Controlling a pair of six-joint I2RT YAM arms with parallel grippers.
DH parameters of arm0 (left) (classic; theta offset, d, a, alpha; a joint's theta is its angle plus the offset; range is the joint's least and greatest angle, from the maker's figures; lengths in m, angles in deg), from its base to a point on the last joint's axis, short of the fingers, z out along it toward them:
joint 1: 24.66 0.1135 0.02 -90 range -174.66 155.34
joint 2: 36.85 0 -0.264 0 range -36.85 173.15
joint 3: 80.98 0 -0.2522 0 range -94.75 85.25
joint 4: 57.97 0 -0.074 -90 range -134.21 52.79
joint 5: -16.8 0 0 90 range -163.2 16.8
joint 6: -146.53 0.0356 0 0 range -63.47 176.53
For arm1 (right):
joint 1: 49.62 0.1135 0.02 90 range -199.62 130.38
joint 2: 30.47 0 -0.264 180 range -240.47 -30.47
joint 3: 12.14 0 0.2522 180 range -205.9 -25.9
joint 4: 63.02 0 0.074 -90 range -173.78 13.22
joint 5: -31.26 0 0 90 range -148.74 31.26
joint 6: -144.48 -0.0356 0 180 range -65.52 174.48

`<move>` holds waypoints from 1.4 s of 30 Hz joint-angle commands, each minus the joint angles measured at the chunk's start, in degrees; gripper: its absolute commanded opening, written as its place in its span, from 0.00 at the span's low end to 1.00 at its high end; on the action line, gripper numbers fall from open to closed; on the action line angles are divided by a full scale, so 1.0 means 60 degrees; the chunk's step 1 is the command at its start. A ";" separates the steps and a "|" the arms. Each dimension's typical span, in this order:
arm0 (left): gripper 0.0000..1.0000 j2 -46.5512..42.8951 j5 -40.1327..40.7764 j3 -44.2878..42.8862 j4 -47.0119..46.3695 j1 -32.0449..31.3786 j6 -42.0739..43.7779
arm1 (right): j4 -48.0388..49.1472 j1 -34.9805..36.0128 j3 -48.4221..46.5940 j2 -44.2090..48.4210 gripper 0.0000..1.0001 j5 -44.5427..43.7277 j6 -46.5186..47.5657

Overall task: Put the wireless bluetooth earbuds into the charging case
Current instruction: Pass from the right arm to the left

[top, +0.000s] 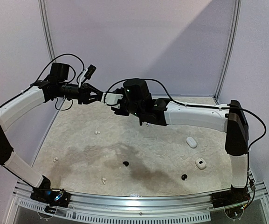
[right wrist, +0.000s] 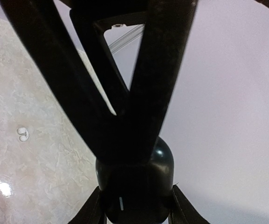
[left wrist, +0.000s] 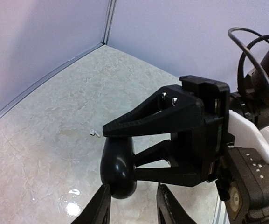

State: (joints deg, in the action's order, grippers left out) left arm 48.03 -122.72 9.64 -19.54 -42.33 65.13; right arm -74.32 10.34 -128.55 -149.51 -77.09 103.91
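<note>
A glossy black charging case [right wrist: 139,186] is held in mid-air over the back of the table. My right gripper [right wrist: 134,212] is shut on it, one finger on each side. My left gripper [left wrist: 134,207] is open and faces the right one. The case [left wrist: 118,168] sits between its fingers against the left finger, with a gap to the other. The two grippers meet in the top view, left [top: 98,96] and right [top: 112,103]. White earbuds [top: 97,132] [top: 56,159] [top: 103,180] and black earbuds [top: 126,163] [top: 184,177] lie loose on the table.
Two white oval cases [top: 191,142] [top: 200,163] lie at the right of the marbled tabletop. A white earbud shows below in the left wrist view [left wrist: 95,133] and in the right wrist view [right wrist: 23,134]. Lilac walls enclose the back and sides.
</note>
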 commanded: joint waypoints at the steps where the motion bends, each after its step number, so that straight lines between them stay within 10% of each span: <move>1: 0.39 0.0196 0.0314 0.0088 -0.0240 -0.0262 -0.0460 | 0.0757 0.0173 -0.0184 0.0059 0.00 0.0553 -0.0151; 5: 0.41 0.0106 -0.0320 0.0423 -0.1768 0.0306 -0.2003 | 0.1150 0.0172 0.0143 0.0246 0.00 0.0459 -0.0491; 22: 0.42 -0.0021 -0.0738 0.0448 -0.0384 0.0287 -0.0770 | 0.2043 0.0158 0.0534 0.0632 0.00 0.0426 -0.1333; 34: 0.00 -0.0164 -0.0596 0.0707 -0.1392 0.0120 -0.1264 | 0.1562 0.0163 0.0405 0.0657 0.01 0.0985 -0.1428; 38: 0.00 -0.0262 -0.0782 0.0696 -0.1346 0.0156 -0.0909 | 0.0339 0.0101 -0.0393 0.0673 0.89 0.0619 -0.2136; 42: 0.00 -0.0413 -0.1068 0.0696 -0.1201 0.0220 0.0029 | -0.2620 -0.0598 -0.1234 0.1112 0.99 0.2180 -0.4052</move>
State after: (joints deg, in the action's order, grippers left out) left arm 47.88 -126.94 13.07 -26.82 -41.15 58.82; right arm -74.67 10.34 -130.91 -148.81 -72.56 91.72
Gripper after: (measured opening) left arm 0.226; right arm 0.975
